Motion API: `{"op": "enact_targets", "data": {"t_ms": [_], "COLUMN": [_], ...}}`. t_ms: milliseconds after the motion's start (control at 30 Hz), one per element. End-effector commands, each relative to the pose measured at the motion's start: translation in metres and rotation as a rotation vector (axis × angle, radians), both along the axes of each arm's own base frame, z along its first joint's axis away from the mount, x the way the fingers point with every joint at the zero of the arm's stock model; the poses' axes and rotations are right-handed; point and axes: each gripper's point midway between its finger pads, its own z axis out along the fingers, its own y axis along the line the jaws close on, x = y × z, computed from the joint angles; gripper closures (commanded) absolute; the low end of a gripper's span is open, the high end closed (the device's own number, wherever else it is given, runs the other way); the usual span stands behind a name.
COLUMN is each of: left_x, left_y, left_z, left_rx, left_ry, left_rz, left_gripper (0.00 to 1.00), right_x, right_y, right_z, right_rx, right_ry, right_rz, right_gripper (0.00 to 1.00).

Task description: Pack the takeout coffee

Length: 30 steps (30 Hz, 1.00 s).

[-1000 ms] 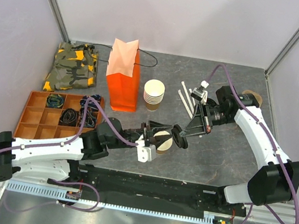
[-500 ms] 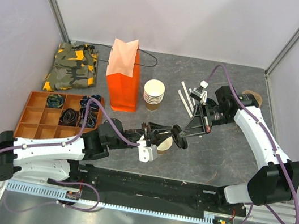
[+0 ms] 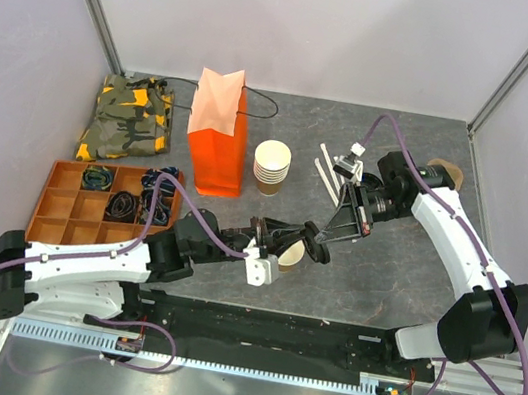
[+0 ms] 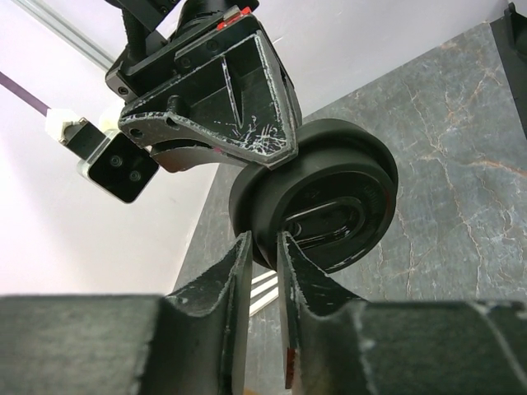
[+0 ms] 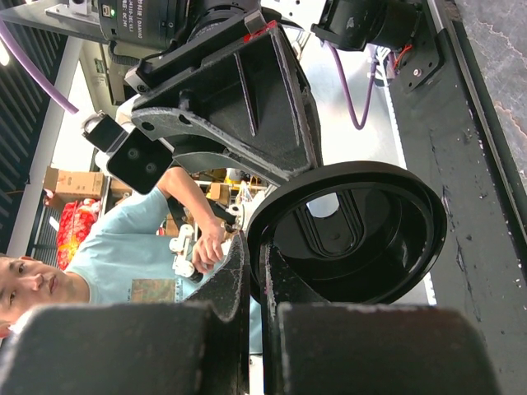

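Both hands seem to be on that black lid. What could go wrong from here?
1. The right hand pinches only the lid's thin rim, and the left hand flanks that same rim; a weak grip could drop it onto the table.
2. The two hands sit very close and might knock each other.
3. The bag stands tall and narrow; a nudge while packing could tip it.

Cup (image 3: 288,253) mostly covered, lid (image 5: 354,239) rim hidden in right jaws
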Motion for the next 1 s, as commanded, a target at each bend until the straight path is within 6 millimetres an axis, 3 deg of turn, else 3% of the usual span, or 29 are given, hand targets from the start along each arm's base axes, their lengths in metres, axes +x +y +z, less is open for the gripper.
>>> {"op": "enact_targets", "data": {"t_ms": [0, 200, 267, 367, 400, 467, 633, 733, 833, 900, 933, 967], "left_x": [-0.001, 0.000, 0.000, -0.002, -0.004, -0.009, -0.020, -0.027, -0.030, -0.025, -0.021, -0.019], "left_y": [-0.003, -0.002, -0.001, 0.003, 0.005, 0.009, 0.021, 0.027, 0.031, 0.032, 0.028, 0.022], "left_z": [0.010, 0.009, 0.012, 0.007, 0.008, 0.000, -0.012, -0.025, -0.038, -0.046, -0.028, -0.043], "left_rx": [-0.025, -0.018, -0.016, 0.029, 0.031, 0.079, 0.164, 0.252, 0.361, 0.452, 0.449, 0.523], "left_ry": [-0.007, -0.003, 0.007, 0.051, 0.067, 0.100, 0.202, 0.267, 0.367, 0.483, 0.498, 0.544], "left_rz": [-0.004, 0.002, 0.007, 0.006, 0.002, -0.011, -0.023, -0.033, -0.019, 0.049, 0.067, 0.085], "left_gripper": [0.79, 0.98, 0.98, 0.98, 0.98, 0.98, 0.98, 0.98, 0.98, 0.98, 0.98, 0.98], "right_x": [-0.003, -0.002, -0.001, -0.002, -0.001, 0.007, 0.054, 0.086, 0.120, 0.152, 0.157, 0.162], "right_y": [0.002, 0.003, 0.003, 0.002, 0.002, 0.003, -0.008, -0.020, -0.037, -0.064, -0.076, -0.091], "right_z": [0.016, 0.016, 0.014, 0.011, 0.011, 0.007, -0.001, -0.014, -0.028, -0.041, -0.037, -0.048], "right_rx": [0.074, 0.075, 0.071, 0.068, 0.069, 0.066, -0.009, -0.161, -0.357, -0.562, -0.624, -0.713], "right_ry": [-0.026, -0.028, -0.021, -0.012, -0.014, -0.015, -0.125, -0.243, -0.379, -0.511, -0.571, -0.589], "right_rz": [0.011, 0.015, 0.014, 0.013, 0.010, 0.000, -0.115, -0.207, -0.321, -0.448, -0.508, -0.562], "right_gripper": [1.00, 1.00, 1.00, 0.73, 0.52, 0.40, 0.18, 0.02, 0.02, 0.02, 0.02, 0.02]}}
